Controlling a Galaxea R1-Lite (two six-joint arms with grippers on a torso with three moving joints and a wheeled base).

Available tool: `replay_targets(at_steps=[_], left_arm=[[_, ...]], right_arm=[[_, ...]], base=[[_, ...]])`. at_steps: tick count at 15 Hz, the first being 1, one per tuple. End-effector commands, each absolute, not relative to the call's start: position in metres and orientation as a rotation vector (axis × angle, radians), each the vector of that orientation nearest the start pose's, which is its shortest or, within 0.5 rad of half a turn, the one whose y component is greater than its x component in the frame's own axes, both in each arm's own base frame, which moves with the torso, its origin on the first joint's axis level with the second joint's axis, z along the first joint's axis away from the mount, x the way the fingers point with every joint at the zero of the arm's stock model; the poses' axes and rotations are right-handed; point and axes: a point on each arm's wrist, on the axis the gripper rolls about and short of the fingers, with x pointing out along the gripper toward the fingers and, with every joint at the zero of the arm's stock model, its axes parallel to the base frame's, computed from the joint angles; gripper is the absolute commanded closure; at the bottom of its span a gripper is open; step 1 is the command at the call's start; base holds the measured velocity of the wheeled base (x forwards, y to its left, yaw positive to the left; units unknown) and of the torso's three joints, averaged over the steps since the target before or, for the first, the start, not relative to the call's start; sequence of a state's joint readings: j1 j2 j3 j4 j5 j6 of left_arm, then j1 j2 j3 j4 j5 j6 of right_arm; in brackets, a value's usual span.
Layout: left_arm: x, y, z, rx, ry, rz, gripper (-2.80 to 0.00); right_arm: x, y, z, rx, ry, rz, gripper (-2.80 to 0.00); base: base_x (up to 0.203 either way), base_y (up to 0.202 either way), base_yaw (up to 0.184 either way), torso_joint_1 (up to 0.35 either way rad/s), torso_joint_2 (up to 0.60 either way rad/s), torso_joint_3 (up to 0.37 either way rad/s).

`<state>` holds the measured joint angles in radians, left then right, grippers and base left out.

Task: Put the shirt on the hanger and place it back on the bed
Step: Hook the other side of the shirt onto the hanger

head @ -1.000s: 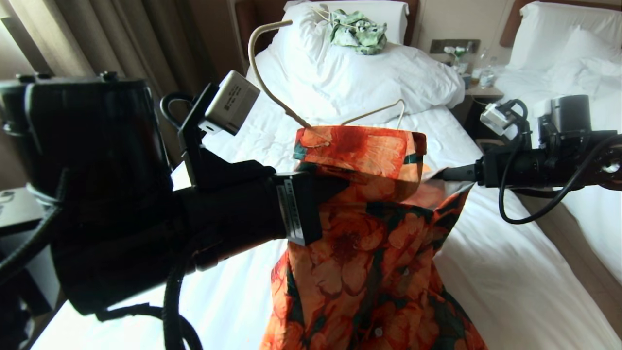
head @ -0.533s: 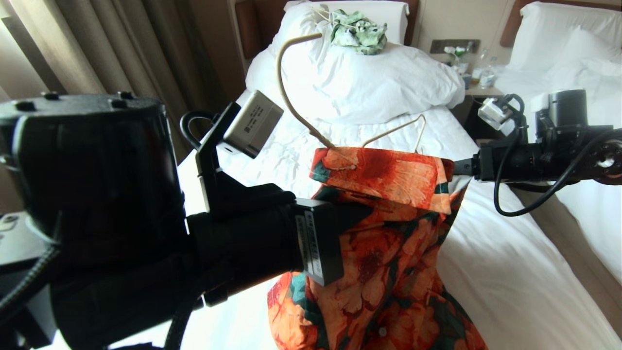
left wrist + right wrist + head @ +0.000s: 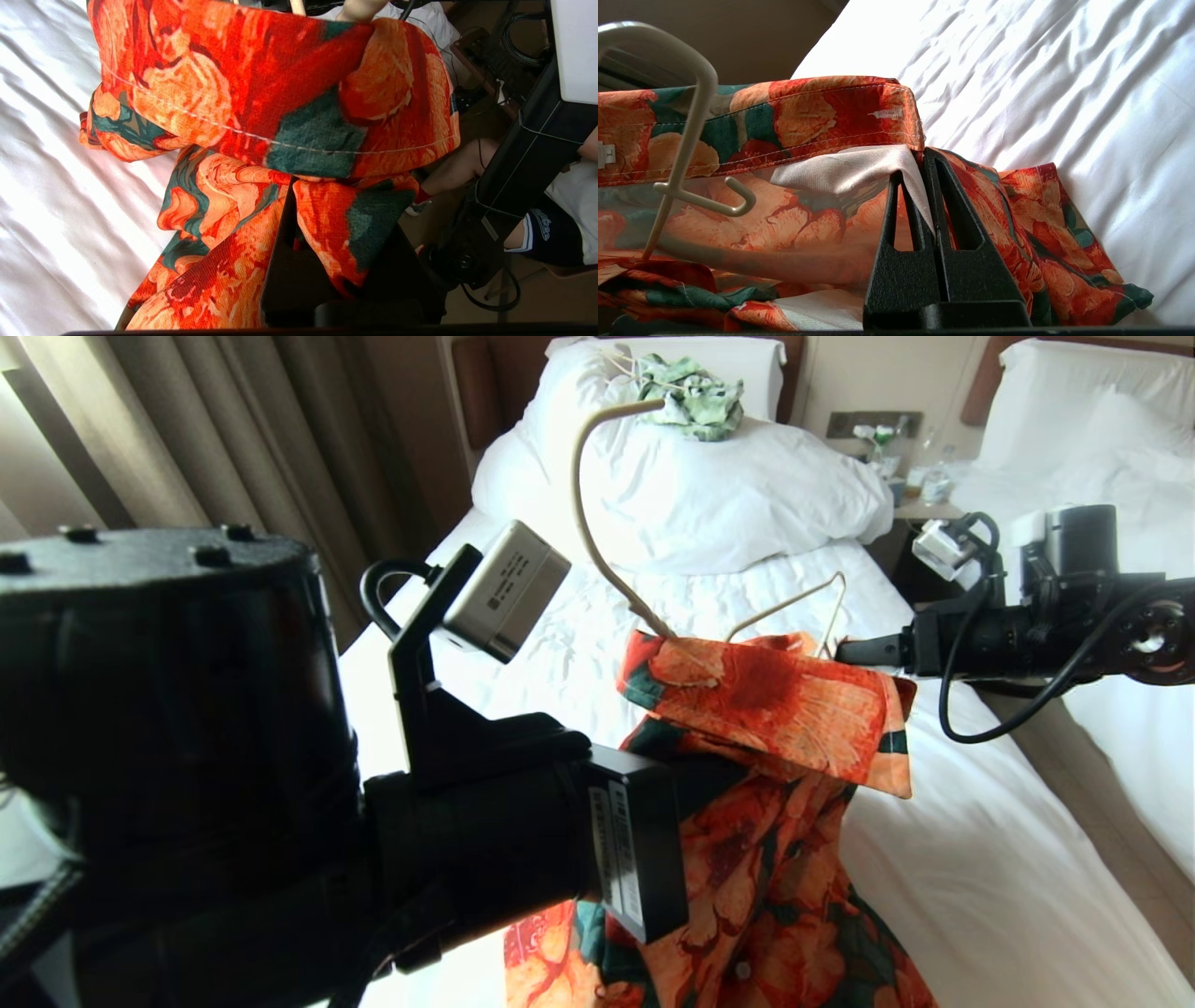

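The shirt hangs in the air above the bed, held up from 2 sides, and all places here are given relative to this shirt. The left gripper is clenched on the cloth just under the collar, on the robot's left side of the shirt. The right gripper is on the opposite side, its jaws pressed together on the edge of the front, where the pale lining shows. I think the 2 grips are placed so in order to keep the neck stretched and open, so that the hanger can sit inside.

The hanger is partly inside the shirt: its hook rises up out of the collar, and 1 notched shoulder end stands out above the collar near the right gripper. How far the other shoulder end has gone into the shirt, I cannot tell. In my judgement the hanging is almost made, and the laying down on the bed is not yet done.

Beyond the shirt, at the head of the bed, a green-and-white garment lies on the pillow. No container is in view.
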<state>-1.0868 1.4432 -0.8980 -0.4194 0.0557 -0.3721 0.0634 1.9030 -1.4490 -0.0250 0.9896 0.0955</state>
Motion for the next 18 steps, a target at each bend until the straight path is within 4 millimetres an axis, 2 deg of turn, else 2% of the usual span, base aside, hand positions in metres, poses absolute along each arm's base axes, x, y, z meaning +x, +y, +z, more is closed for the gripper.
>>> replay_targets(at_steps=[1,12,18], left_arm=[[0.117,-0.223,0.256,-0.263,0.310,-0.997,0.00],[0.114,-0.237,0.240,-0.224,0.365,-1.022,0.00],[0.114,-0.245,0.233,-0.219,0.398,-1.026,0.00]], right_arm=[[0.372,0.043,0.237,0.283,0.441,1.024,0.00],[0.358,0.043,0.258,0.249,0.380,1.035,0.00],[0.359,0.044,0.259,0.229,0.367,1.004,0.00]], base=[[0.000,0.000,0.000,0.000,0.00,0.000],[0.000,0.000,0.000,0.000,0.00,0.000],[0.000,0.000,0.000,0.000,0.00,0.000]])
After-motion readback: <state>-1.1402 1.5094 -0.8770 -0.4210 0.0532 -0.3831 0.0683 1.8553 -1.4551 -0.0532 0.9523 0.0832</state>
